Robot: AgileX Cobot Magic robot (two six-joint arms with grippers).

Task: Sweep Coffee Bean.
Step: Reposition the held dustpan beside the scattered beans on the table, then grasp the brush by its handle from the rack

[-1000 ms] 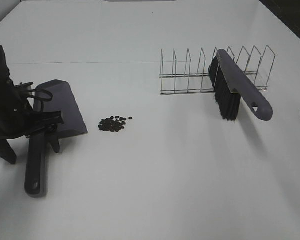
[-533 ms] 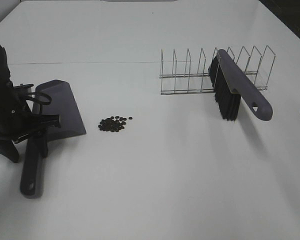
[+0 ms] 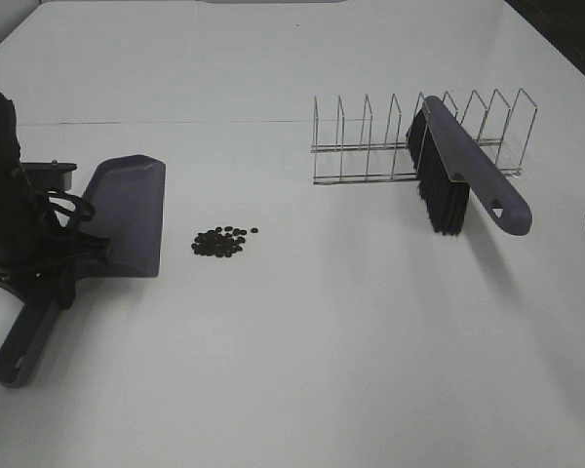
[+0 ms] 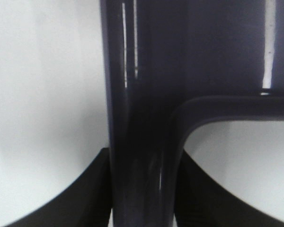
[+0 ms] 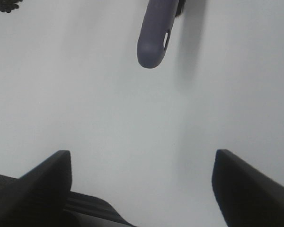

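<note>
The left claw (image 3: 51, 276) is clamped on the handle of the grey-purple plastic dustpan (image 3: 127, 210), which lies just left of the dark coffee bean pile (image 3: 221, 241) on the white worktop (image 3: 322, 351). The right claw (image 5: 142, 187) stands apart and empty. Hazard: a skewed handle grip may let the dustpan pivot and scatter the beans.

We've got a plain white bench (image 3: 351, 370) with a wire rack (image 3: 366, 148) standing toward the back right. A grey-purple brush (image 3: 468, 171) rests against it, bristles down, handle poking forward. A matching dustpan (image 3: 127, 210) lies at the left, wide edge turned right.
</note>
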